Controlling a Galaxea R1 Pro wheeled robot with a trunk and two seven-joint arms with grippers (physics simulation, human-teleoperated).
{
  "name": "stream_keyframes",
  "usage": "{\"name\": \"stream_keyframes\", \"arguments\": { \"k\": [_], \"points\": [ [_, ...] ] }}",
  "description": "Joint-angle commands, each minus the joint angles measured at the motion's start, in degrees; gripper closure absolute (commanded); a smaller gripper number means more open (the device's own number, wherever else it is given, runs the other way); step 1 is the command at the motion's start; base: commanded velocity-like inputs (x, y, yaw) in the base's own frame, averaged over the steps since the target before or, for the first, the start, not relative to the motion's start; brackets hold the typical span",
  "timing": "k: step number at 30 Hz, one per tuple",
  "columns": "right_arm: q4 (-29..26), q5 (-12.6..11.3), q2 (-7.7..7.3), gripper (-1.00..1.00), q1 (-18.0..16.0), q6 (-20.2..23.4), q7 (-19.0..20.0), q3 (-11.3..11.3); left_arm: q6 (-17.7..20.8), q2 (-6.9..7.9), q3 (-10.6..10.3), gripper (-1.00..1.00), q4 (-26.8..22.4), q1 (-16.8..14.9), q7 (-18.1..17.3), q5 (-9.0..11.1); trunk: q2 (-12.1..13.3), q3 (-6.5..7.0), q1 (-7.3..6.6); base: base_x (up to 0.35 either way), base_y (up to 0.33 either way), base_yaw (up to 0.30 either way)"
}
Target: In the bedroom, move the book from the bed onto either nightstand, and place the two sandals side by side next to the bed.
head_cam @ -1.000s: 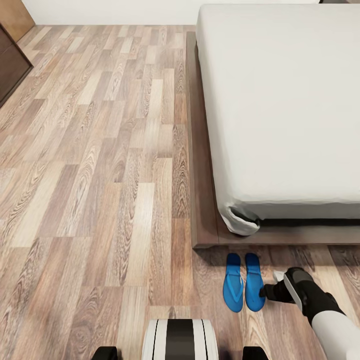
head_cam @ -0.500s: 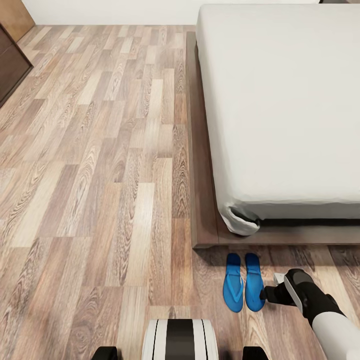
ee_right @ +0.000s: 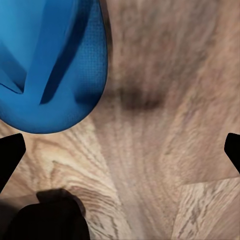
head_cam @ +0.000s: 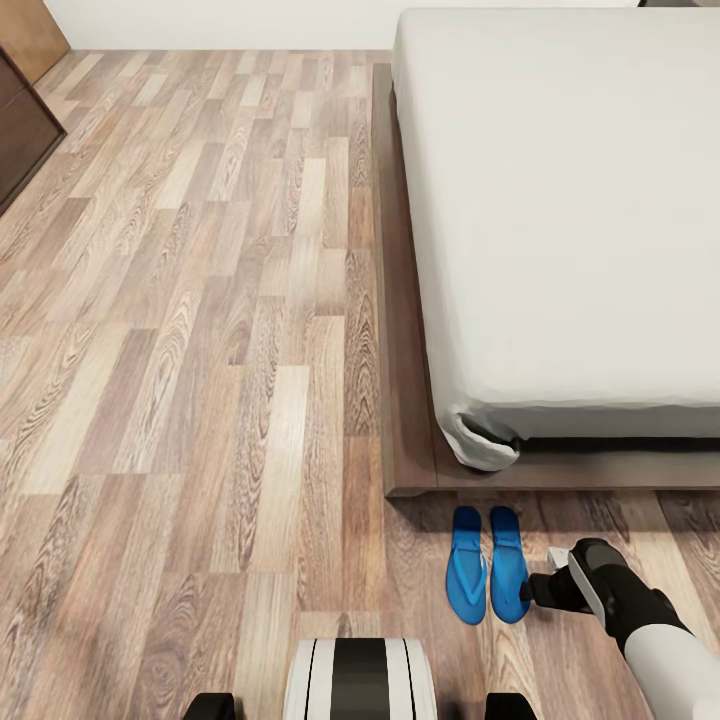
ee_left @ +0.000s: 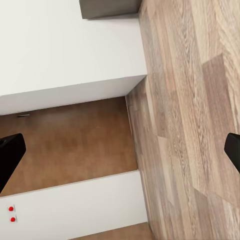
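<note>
Now paired beside the bed point(head_cam: 400, 300), both sandals point(head_cam: 488, 565) lie released; right gripper point(head_cam: 530, 588) fingers spread, empty.

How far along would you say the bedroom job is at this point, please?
The sandal part looks done: both sandals lie side by side on the floor by the foot corner of the bed. The right pincer sits open on the floor beside them, holding nothing. The left pincer is open too. The book step cannot be judged from these views.
</note>
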Motion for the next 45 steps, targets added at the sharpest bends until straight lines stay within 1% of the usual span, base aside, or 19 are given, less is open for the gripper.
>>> {"name": "stream_keyframes", "arguments": {
  "k": [1, 35, 45],
  "points": [
    [-0.06, 0.20, 0.00, -1.00, -0.01, 0.25, 0.26, -0.16, 0.59, 0.06, -0.43, -1.00, -0.05, -0.03, 0.27, -0.08, -0.01, -0.03, -0.01, 0.000, 0.000, 0.000],
    [0.04, 0.28, 0.03, -1.00, -0.01, 0.29, 0.24, -0.17, -0.23, 0.06, -0.46, -1.00, -0.14, -0.03, 0.22, 0.02, -0.01, -0.03, -0.01, 0.000, 0.000, 0.000],
    [0.07, 0.29, 0.05, -1.00, -0.01, 0.30, 0.24, -0.10, -0.28, 0.08, -0.51, -1.00, -0.14, -0.03, -1.13, 0.11, -0.01, -0.03, -0.01, 0.000, 0.000, 0.000]
  ]
}}
